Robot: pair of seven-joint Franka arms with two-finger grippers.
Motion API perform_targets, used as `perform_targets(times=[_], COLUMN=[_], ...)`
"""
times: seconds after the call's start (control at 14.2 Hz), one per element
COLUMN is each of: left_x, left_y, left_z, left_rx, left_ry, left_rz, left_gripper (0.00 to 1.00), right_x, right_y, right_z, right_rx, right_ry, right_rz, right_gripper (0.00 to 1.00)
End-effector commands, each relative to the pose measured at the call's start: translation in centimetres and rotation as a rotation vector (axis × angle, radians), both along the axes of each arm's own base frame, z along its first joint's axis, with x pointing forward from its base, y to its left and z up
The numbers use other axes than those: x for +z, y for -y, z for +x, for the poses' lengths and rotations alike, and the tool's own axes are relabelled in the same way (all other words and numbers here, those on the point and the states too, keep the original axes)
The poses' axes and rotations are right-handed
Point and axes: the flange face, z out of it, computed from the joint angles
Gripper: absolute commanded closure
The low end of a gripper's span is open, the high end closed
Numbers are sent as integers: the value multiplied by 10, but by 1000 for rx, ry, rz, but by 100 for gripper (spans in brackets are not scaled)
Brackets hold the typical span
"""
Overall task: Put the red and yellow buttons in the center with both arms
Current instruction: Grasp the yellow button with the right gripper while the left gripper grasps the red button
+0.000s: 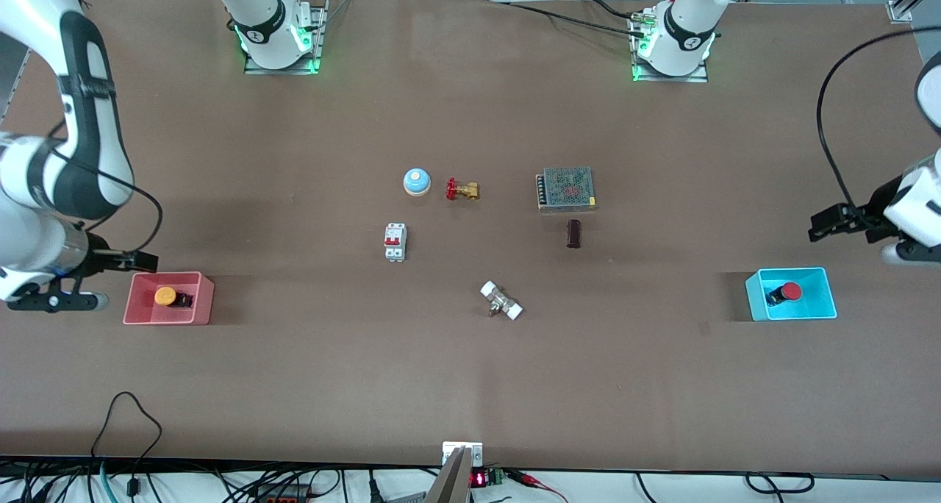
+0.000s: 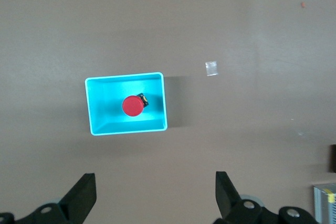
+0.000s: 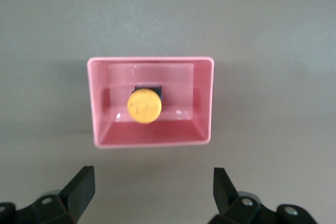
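The yellow button point(image 1: 166, 295) lies in the pink tray point(image 1: 204, 298) toward the right arm's end of the table. It also shows in the right wrist view point(image 3: 144, 106), inside the pink tray point(image 3: 206, 103). The red button point(image 1: 789, 291) lies in the cyan tray point(image 1: 828, 297) toward the left arm's end, and shows in the left wrist view point(image 2: 133, 106) inside the cyan tray point(image 2: 160, 103). My right gripper point(image 1: 99, 281) point(image 3: 152, 187) is open and empty over the table beside the pink tray. My left gripper point(image 1: 856, 234) point(image 2: 156, 192) is open and empty over the table beside the cyan tray. The brown table centre point(image 1: 470, 245) holds several other things.
Around the centre stand a blue bell point(image 1: 416, 182), a brass valve with a red handwheel point(image 1: 462, 190), a mesh-topped power supply point(image 1: 565, 189), a small dark block point(image 1: 573, 233), a white circuit breaker point(image 1: 395, 242) and a white-ended fitting point(image 1: 501, 301).
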Motion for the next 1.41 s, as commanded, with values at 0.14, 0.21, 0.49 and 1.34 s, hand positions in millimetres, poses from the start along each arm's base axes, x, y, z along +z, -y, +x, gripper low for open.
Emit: perform_targets(times=[0.14, 0.21, 0.49, 1.34], left_x=[-55, -69, -130, -221], left_y=[-32, -40, -59, -60], left_z=[22, 25, 33, 33], left_rx=[-30, -22, -44, -32], left_ry=[4, 4, -1, -50], left_rz=[7, 8, 12, 2], left_gripper=[0, 0, 0, 11], right_x=[-53, -60, -74, -97], right_y=[4, 8, 8, 15], right_z=[15, 15, 15, 21], right_rx=[57, 50, 42, -11], right_ry=[27, 28, 14, 54], right_rz=[-18, -15, -9, 29], right_gripper=[0, 0, 0, 0])
